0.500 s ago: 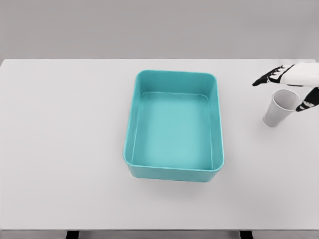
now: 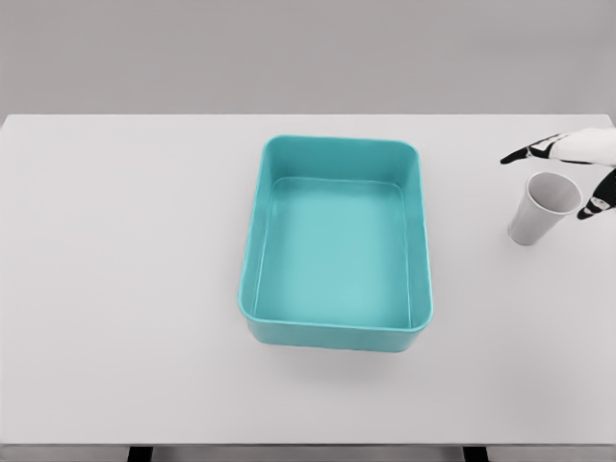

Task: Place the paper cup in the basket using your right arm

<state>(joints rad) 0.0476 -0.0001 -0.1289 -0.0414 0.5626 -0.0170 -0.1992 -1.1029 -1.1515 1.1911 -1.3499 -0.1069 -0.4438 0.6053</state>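
White paper cup [image 2: 541, 209] beside teal basket [image 2: 336, 328]

Bare table [image 2: 125, 289] lies between the paper cup [image 2: 541, 208] and the basket [image 2: 336, 243]; only the basket's raised wall stands between.

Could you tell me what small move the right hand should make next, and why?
Probably ease the right hand in toward the cup and close the fingers on its wall. The hand sits at the cup's rim with fingers spread and no grip, while the cup stands on the table, right of the empty basket.
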